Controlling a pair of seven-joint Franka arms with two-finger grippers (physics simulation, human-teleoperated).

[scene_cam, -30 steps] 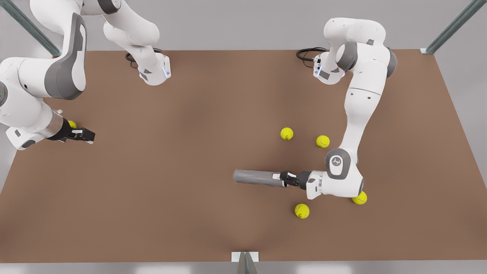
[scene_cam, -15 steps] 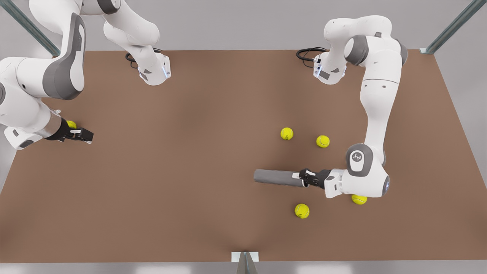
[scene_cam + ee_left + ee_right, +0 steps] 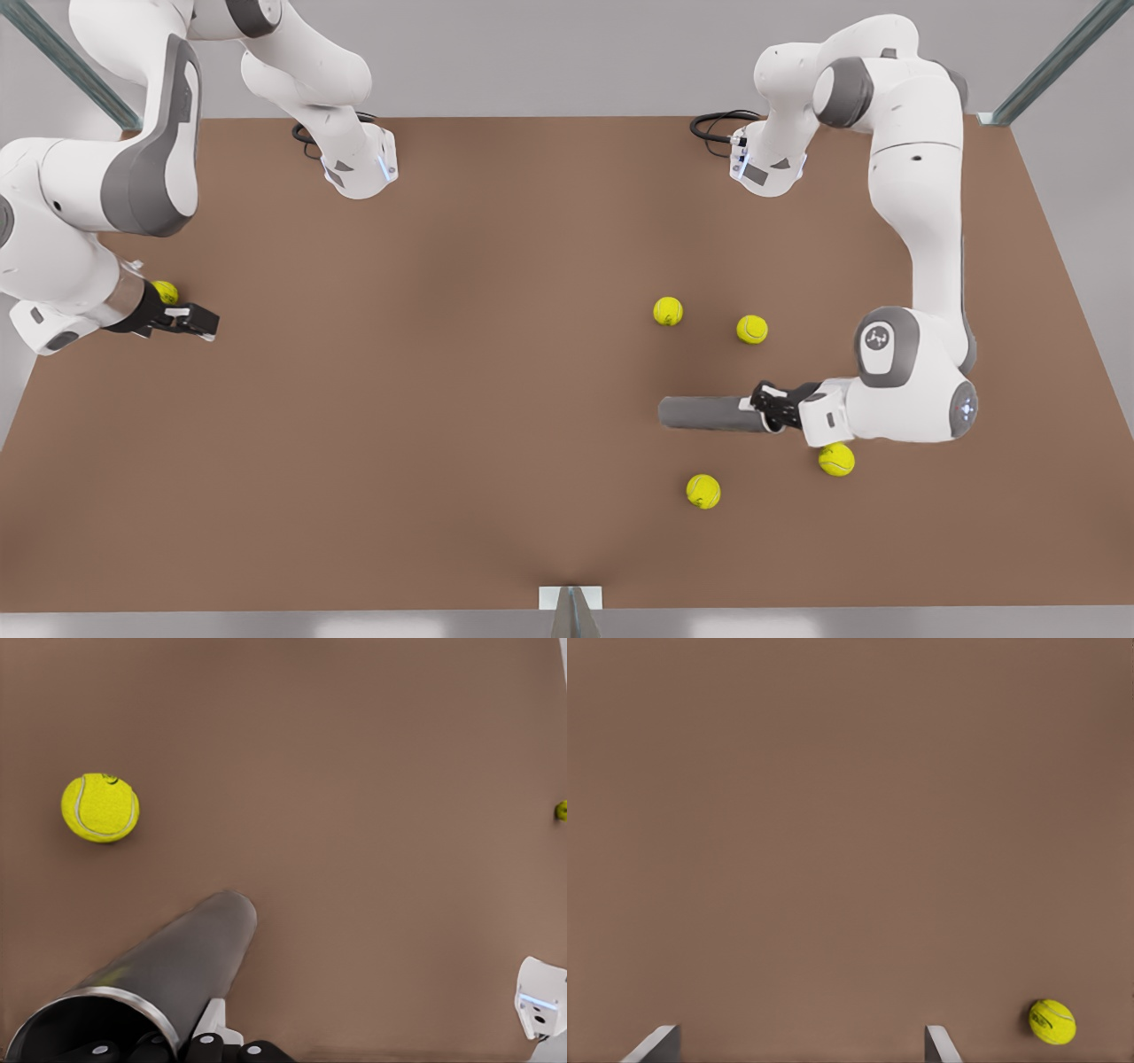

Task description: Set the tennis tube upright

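1. Since the earlier frames, the left hand [image 3: 769, 409] has carried the tennis tube [image 3: 709, 414] toward the front view's right, and the arm's elbow has swung the same way.
2. Left hand: closed on the rim end of the tennis tube [image 3: 146, 988]; its fingers [image 3: 202, 1041] clamp the lighter open rim.
3. Tennis tube: lying horizontal, low over the brown bench [image 3: 443, 354]; whether it touches the surface cannot be told.
4. Four yellow balls lie near it: two [image 3: 668, 311] [image 3: 751, 329] on the far side, one [image 3: 702, 491] on the near side, one [image 3: 836, 460] just beside the wrist.
5. Right hand [image 3: 190, 319]: waiting at the front view's left, fingers [image 3: 656, 1045] spread open, holding nothing. A fifth ball [image 3: 164, 291] sits just beside its wrist.
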